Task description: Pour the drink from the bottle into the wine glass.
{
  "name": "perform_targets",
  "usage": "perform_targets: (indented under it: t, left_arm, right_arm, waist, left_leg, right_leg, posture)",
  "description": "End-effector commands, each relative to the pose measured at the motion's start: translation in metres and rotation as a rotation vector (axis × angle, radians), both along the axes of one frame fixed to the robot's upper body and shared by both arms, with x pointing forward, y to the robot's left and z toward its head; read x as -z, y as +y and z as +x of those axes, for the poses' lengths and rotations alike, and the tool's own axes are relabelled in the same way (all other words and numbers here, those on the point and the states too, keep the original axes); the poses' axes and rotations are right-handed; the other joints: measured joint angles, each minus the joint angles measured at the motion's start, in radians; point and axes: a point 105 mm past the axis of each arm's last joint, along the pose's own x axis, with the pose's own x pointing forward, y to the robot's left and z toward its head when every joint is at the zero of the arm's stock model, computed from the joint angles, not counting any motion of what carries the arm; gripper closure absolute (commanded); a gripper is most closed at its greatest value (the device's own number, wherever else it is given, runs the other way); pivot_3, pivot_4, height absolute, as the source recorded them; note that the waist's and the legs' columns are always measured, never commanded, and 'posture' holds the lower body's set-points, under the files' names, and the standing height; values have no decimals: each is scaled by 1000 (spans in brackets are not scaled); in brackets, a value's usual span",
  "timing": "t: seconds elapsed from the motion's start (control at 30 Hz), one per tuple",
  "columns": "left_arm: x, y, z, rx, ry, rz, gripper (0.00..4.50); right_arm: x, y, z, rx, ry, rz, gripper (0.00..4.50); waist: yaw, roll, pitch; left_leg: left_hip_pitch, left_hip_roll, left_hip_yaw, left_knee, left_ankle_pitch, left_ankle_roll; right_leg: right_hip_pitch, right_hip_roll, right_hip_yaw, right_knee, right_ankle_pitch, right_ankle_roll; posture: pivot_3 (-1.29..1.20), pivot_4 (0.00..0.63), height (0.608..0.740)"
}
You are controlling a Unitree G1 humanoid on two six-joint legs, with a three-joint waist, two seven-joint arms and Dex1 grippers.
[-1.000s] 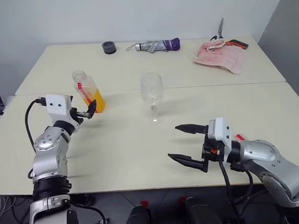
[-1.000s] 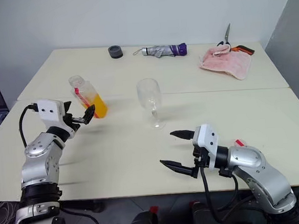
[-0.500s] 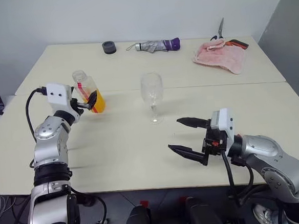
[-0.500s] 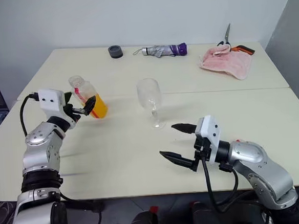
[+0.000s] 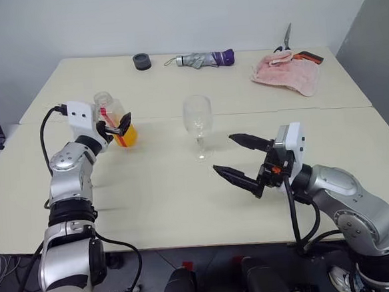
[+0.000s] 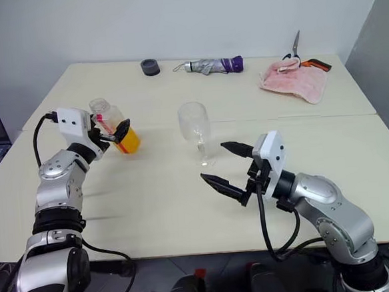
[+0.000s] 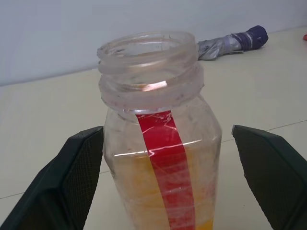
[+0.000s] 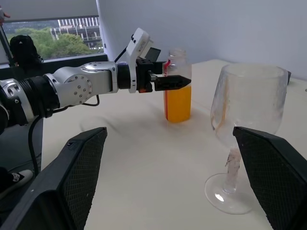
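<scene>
Bottle (image 5: 114,119) upright on desk (image 5: 184,187), uncapped, drink (image 5: 127,134) in lower part. Left end effector (image 5: 116,125) released, fingers straddling bottle, no clamp seen. Wine glass (image 5: 198,124) upright mid-desk, empty, apart from bottle. Right end effector (image 5: 242,159) released, just beside glass. Umbrella (image 5: 202,59), pink cloth (image 5: 286,73), scissors (image 5: 286,41) at far edge.

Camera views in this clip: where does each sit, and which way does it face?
Head stereo pair: looks forward and down over table, both arms.
Left wrist: sits behind open left gripper, faces uncapped bottle between its fingers.
Right wrist: behind open right gripper, faces wine glass; also shows bottle.
Shared: bottle in every view.
</scene>
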Motion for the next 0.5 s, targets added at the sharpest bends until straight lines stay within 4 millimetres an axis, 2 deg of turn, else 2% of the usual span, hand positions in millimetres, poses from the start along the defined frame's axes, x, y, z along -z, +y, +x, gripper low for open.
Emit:
perform_targets:
  t: [0.03, 0.4, 0.5]
  left_arm:
    - [-20, -1, 3, 4, -59, 29, 0]
    - [-22, 0, 7, 6, -59, 20, 0]
    - [-23, 1, 7, 5, -62, 15, 604]
  right_arm:
    - [-16, 4, -8, -30, -59, 25, 16]
    - [-14, 7, -8, -41, -61, 11, 16]
    - [-14, 8, -8, -45, -60, 10, 0]
  waist:
    - [0, 0, 0]
    - [0, 0, 0]
    - [0, 0, 0]
  left_leg:
    - [0, 0, 0, 0, 0, 0]
    - [0, 0, 0, 0, 0, 0]
    - [0, 0, 0, 0, 0, 0]
  right_leg:
    - [0, 0, 0, 0, 0, 0]
    - [0, 0, 0, 0, 0, 0]
    - [0, 0, 0, 0, 0, 0]
  posture:
    - [0, 150, 740]
    - [0, 150, 740]
    - [0, 150, 740]
